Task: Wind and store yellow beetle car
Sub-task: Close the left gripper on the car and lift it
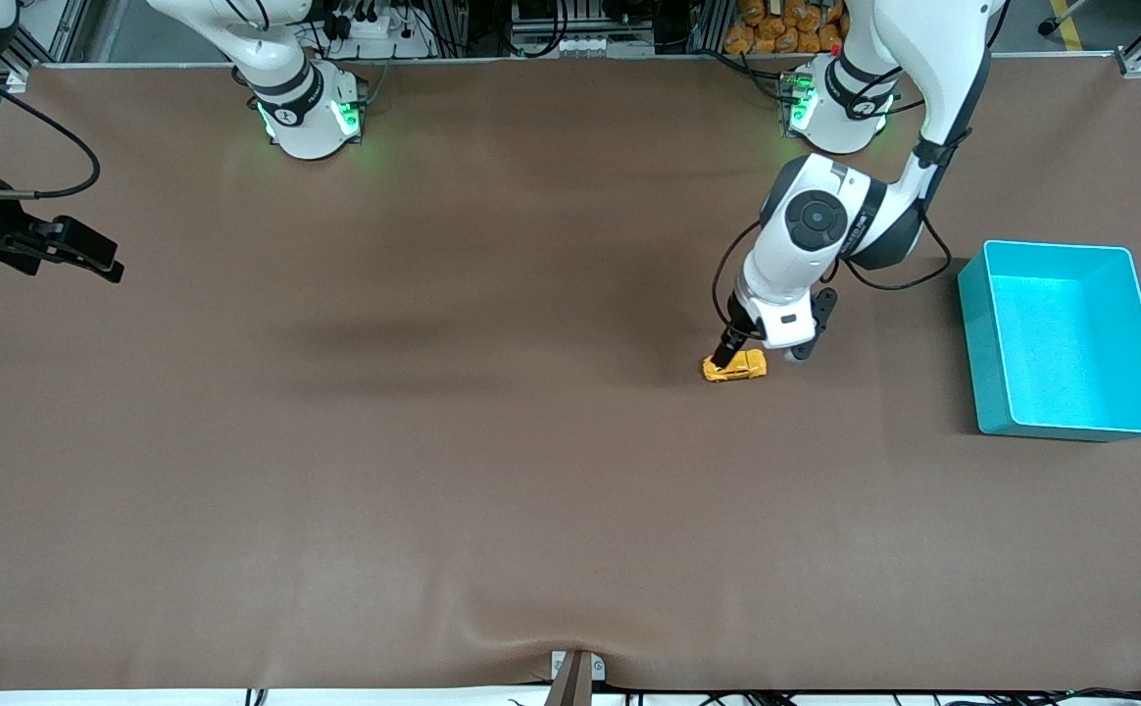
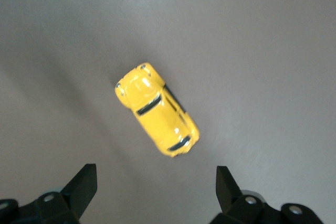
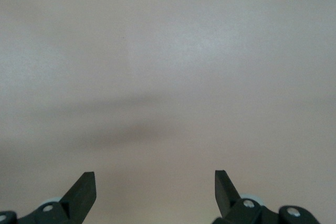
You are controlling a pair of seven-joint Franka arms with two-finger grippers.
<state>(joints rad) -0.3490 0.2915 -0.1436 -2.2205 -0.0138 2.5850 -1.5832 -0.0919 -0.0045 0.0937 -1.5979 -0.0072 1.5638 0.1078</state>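
The yellow beetle car sits on its wheels on the bench, toward the left arm's end, with the teal bin at about three o'clock from it in the front view and well apart. In the left wrist view the car lies skewed, its long axis running from roughly ten o'clock to four o'clock.

It looks like a small, rigid, glossy toy, probably light, so it would likely skate or spin if nudged from one side. The rounded roof and bonnet give poor purchase. The flatter flanks between the wheels seem the best place to pinch, square across its width, low enough that the pads do not ride up over the curve. To wind it, the wheels likely need to stay pressed on the bench while it is dragged backward.

The left end effector hangs just over the car, its fingers spread wide and holding nothing; they are not yet lined up across the car's flanks. The right end effector waits over the right arm's end of the bench, also wide open and empty.

The bench is covered by a plain brown mat, matte and slightly rippled at the edge nearest the front camera, which should give the wheels some grip. There is ample open room around the car for a pull-back stroke.
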